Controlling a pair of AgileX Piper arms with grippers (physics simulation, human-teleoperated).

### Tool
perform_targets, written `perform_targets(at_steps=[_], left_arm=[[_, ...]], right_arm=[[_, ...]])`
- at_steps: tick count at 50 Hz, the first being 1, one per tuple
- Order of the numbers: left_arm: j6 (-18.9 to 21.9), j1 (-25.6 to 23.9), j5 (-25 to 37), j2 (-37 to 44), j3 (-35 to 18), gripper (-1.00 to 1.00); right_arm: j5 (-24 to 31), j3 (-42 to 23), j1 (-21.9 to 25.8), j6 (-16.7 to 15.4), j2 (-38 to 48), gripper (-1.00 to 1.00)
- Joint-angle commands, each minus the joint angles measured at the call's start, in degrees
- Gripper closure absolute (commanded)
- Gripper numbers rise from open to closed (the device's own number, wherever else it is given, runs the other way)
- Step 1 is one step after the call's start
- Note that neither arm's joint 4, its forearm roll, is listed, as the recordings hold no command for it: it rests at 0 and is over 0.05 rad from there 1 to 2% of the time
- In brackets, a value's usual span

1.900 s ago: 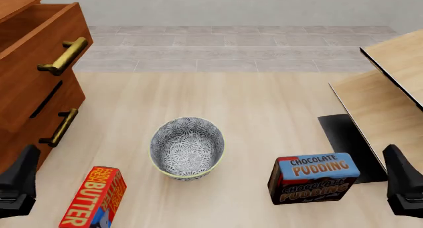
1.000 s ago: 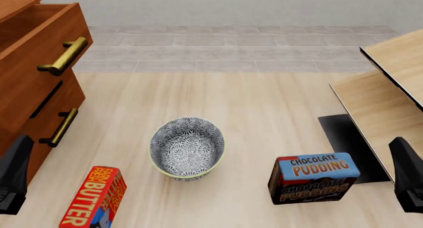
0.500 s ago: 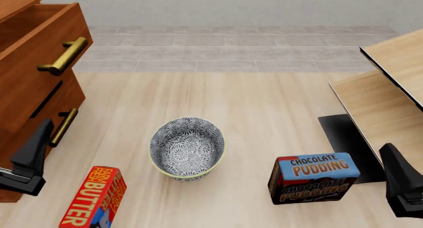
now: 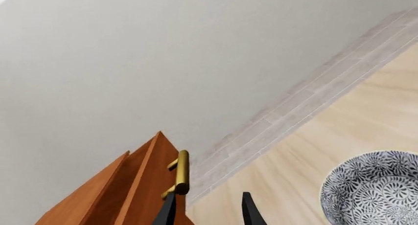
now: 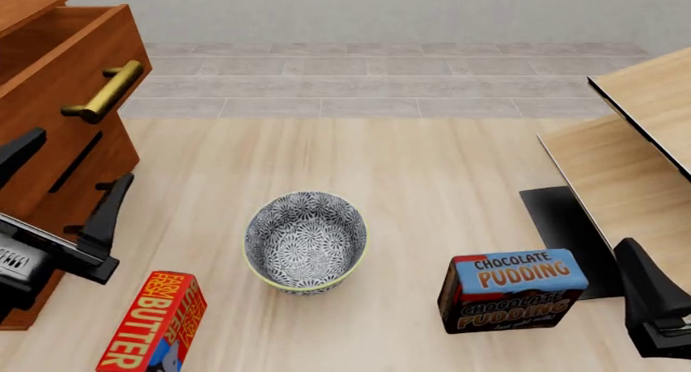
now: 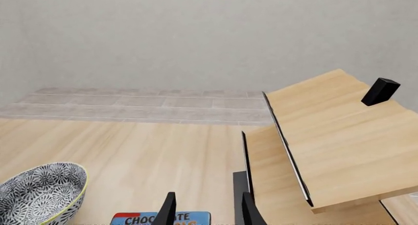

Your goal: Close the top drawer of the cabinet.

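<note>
The cabinet (image 5: 22,8) stands at the far left of the front view. Its top drawer (image 5: 65,73) is pulled out, with its brass handle (image 5: 103,91) facing the table. My left gripper (image 5: 87,152) is open and empty, hovering in front of the lower drawer (image 5: 108,158), just below the top drawer's front. In the left wrist view the top drawer (image 4: 140,195) and its handle (image 4: 181,172) lie just past the fingertips (image 4: 167,213), not touching. My right gripper (image 5: 646,303) is open and empty at the near right; its fingers (image 6: 248,213) show in the right wrist view.
A patterned bowl (image 5: 306,238) sits mid-table. A butter box (image 5: 151,319) lies near my left gripper. A chocolate pudding box (image 5: 516,289) stands near my right gripper. Pale light-wood furniture (image 5: 637,145) with a black base (image 5: 561,226) fills the right side.
</note>
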Motion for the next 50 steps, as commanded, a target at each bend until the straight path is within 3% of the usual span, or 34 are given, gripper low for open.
perform_targets(at_steps=[1,6,17,23,24,25,28,30,37,38,42,44,50], left_arm=[[7.67,-1.42,-8.2,7.89,-0.66,-1.0],[10.72,-1.52,-13.29,12.44,-0.38,-1.0],[12.81,-0.51,-16.73,17.84,-2.76,-1.0],[19.46,0.03,-27.35,25.05,-1.14,-1.0],[23.1,0.49,-33.96,29.29,0.09,-1.0],[24.88,0.08,-35.42,30.46,0.18,-1.0],[21.38,1.13,-28.85,27.95,-2.69,-1.0],[23.42,0.78,-31.73,30.02,-2.4,-1.0],[24.4,0.71,-32.34,32.46,-4.07,-1.0],[28.67,0.68,-35.41,34.4,-3.88,-1.0],[27.09,1.02,-35.19,36.12,-4.64,-1.0],[29.18,1.1,-35.44,36.94,-5.35,-1.0],[30.47,1.39,-35.45,38.66,-6.54,-1.0]], right_arm=[[-0.07,0.4,0.15,-0.2,0.0,-1.0],[-0.02,0.5,0.04,-0.12,0.0,-1.0],[-0.02,0.45,0.22,-0.29,0.0,-1.0],[0.07,0.41,0.12,-0.56,0.0,-1.0],[0.08,0.39,0.12,-0.61,0.0,-1.0],[0.07,0.35,0.1,-0.62,0.0,-1.0],[0.16,0.13,0.23,-0.7,0.0,-1.0],[0.16,0.14,0.18,-0.72,0.0,-1.0],[0.3,-0.09,-0.1,-0.75,0.0,-1.0],[0.4,-0.15,-0.09,-0.72,0.0,-1.0],[0.45,-0.19,0.01,-0.77,0.0,-1.0],[0.46,-0.02,-0.02,-0.86,0.0,-1.0],[0.41,0.05,-0.03,-1.24,0.0,-1.0]])
